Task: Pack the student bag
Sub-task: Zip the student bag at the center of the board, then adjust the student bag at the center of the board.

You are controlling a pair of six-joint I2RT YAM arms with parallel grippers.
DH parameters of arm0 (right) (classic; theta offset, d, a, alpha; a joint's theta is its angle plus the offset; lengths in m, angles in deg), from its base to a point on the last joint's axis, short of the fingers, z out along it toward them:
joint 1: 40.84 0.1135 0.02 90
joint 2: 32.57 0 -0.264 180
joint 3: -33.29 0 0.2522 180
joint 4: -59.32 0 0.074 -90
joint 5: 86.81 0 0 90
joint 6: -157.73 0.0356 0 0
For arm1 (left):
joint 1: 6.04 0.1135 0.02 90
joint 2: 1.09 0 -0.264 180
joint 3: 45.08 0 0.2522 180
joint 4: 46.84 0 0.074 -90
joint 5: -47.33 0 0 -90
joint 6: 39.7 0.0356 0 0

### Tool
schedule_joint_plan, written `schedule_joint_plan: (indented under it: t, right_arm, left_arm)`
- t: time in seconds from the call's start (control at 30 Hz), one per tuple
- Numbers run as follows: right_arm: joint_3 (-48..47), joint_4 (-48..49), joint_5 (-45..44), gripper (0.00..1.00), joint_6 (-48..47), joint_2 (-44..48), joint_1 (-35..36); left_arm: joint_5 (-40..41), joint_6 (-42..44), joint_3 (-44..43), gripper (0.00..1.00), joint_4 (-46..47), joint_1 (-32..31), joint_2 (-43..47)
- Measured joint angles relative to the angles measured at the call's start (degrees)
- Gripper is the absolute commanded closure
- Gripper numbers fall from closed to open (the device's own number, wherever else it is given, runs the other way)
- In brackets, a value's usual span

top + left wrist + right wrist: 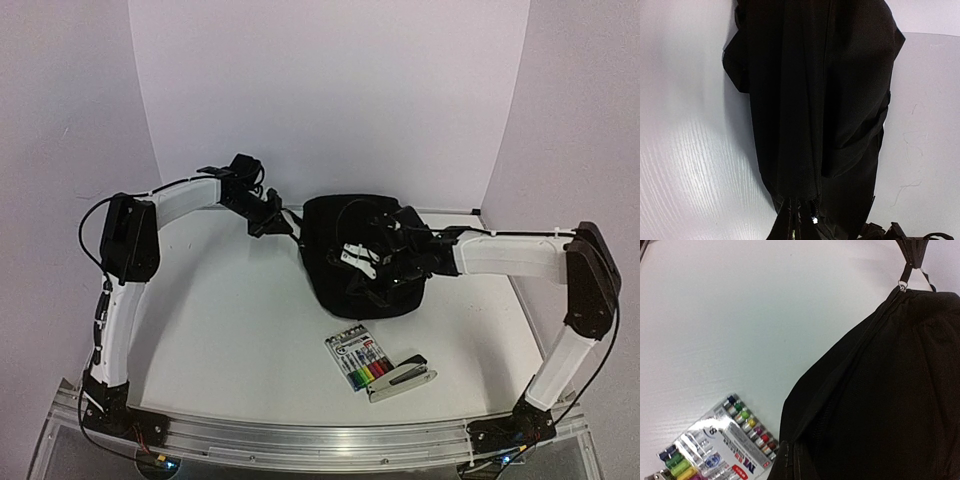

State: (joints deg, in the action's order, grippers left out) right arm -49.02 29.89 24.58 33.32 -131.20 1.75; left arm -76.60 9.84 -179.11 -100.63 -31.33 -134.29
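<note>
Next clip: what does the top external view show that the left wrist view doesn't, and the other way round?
Only the top external view shows the marker pack, the stapler, the left arm and the right arm. Only the left wrist view shows, up close, folds of black fabric running down to a metal zipper pull. Both show the student bag lying on the white table.
</note>
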Motion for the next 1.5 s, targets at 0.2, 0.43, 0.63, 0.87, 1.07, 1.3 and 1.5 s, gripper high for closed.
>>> schedule_joint_plan:
  t: [0.2, 0.43, 0.63, 0.87, 1.07, 1.3, 1.5]
  right_arm:
    - [-18.0, -3.2, 1.9, 0.62, 6.6, -12.9, 4.5]
    - [-36.6, -5.4, 6.3, 0.02, 16.4, -21.4, 6.9]
    - [-43.6, -5.5, 7.8, 0.02, 23.7, -21.4, -5.8]
    - [-58.5, -6.2, 3.1, 0.02, 26.3, -30.6, -20.6]
    - [-63.3, -7.2, 0.6, 0.02, 25.7, -40.3, -23.8]
    - [-62.8, -7.4, 1.2, 0.02, 25.9, -46.7, -24.0]
    - [-55.4, -4.1, 5.8, 0.12, 26.6, -43.8, -25.4]
  left_arm:
    - [2.1, 0.2, -1.6, 0.56, 0.1, 3.9, -0.1]
    - [8.4, 1.3, 12.5, 0.2, 1.1, 6.5, 9.6]
    - [9.6, -1.8, 34.0, 0.0, 5.7, 4.7, 30.5]
    - [8.1, -5.5, 41.7, 0.0, 10.8, -4.5, 36.2]
    - [5.9, -8.5, 41.6, 0.18, 12.7, -8.0, 28.2]
    - [1.4, -9.0, 37.7, 0.38, 12.6, -7.8, 18.3]
    - [-1.9, -8.6, 30.5, 0.67, 12.9, -7.6, 12.5]
